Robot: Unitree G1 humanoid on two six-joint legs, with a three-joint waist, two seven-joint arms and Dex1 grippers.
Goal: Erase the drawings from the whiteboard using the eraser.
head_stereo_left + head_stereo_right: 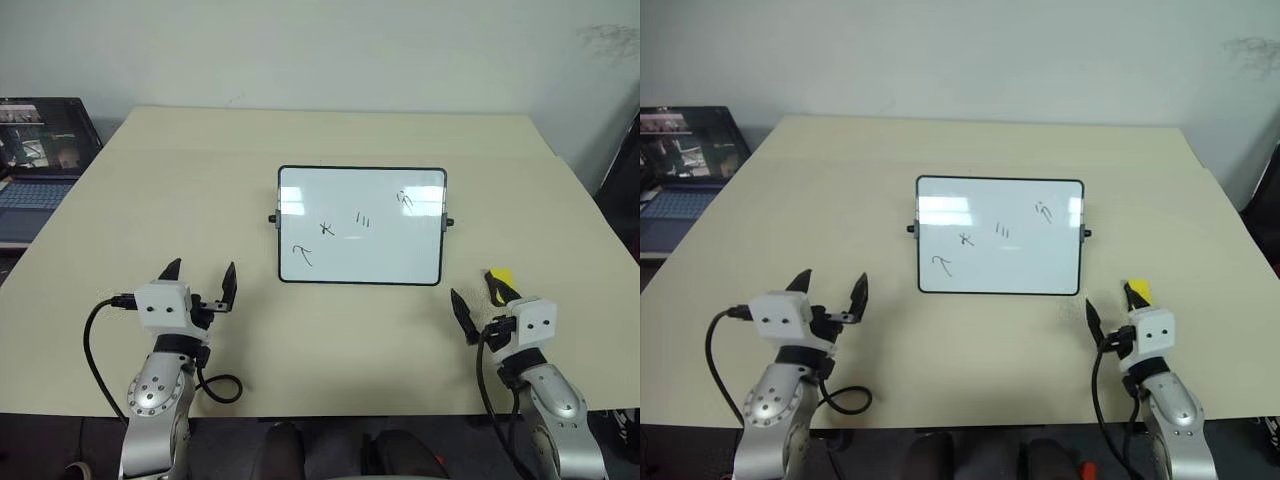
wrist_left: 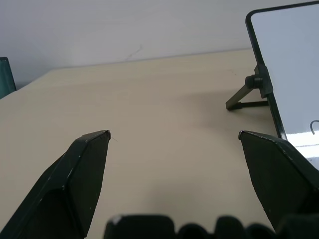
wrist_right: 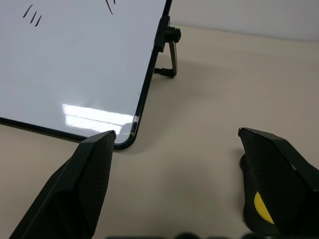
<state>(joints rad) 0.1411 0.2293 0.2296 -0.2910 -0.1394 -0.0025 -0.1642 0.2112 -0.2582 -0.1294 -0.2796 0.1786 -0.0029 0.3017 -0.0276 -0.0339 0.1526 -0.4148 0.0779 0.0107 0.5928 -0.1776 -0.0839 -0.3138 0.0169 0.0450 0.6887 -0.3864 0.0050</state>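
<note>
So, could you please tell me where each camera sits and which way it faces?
Left and right eye views: on the head, looking forward and down at the table; both arms show, with the left gripper and right gripper.
Left wrist view: on the left wrist, looking along its open jaws toward the whiteboard and its stand.
Right wrist view: on the right wrist, looking along its open jaws; the eraser lies behind one finger.
Shared: every view shows the whiteboard.

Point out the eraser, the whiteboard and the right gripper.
eraser (image 1: 499, 277), left eye view, its yellow top.
whiteboard (image 1: 390, 255), left eye view, bare white surface.
right gripper (image 1: 478, 303), left eye view, midway between its fingertips.
</note>
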